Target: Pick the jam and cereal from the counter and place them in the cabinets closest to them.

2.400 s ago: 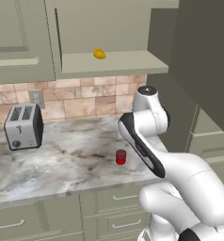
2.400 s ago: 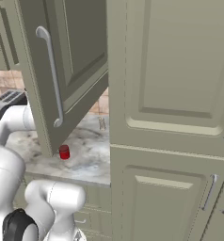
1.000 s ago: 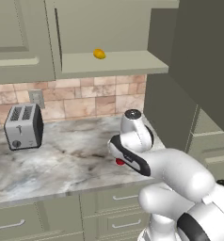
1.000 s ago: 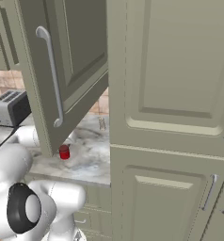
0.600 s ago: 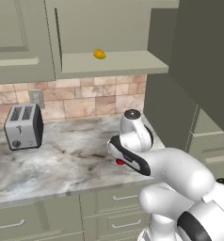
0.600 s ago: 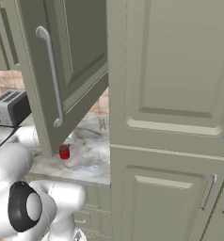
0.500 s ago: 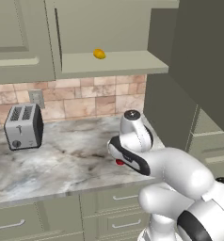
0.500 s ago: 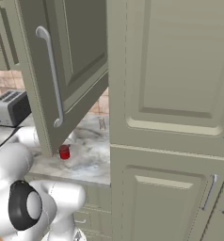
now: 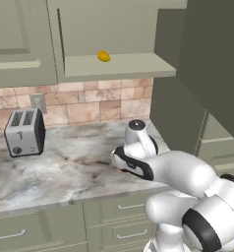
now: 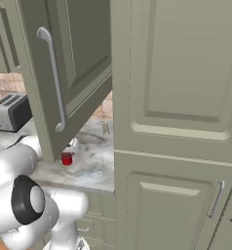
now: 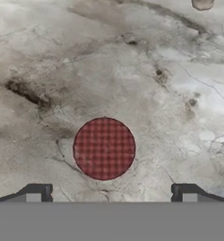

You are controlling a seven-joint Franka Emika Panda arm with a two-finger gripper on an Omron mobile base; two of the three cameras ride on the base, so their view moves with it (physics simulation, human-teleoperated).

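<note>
The jam [image 11: 104, 148] is seen from straight above in the hand view, its dark red round lid resting on the marble counter [image 11: 147, 70]. My gripper [image 11: 110, 194] hangs over it, open, and its two fingertips [image 11: 35, 193] stand wide apart on either side of the jar without touching it. From the right base view the jam [image 10: 66, 158] stands near the counter's front edge, below the open cabinet door [image 10: 64, 68]. In the left base view my bent arm covers all but a red sliver of the jam [image 9: 124, 171]. The cereal is out of view.
A silver toaster [image 9: 23, 132] stands at the counter's back left. A yellow lemon [image 9: 103, 56] lies in the open cabinet above the arm. A tall cabinet [image 10: 176, 122] bounds the counter on the right. A small tan round thing [image 11: 202, 4] sits further along the counter.
Since the earliest frames the arm has bent down over the jam. Over the last second the arm has moved slightly lower.
</note>
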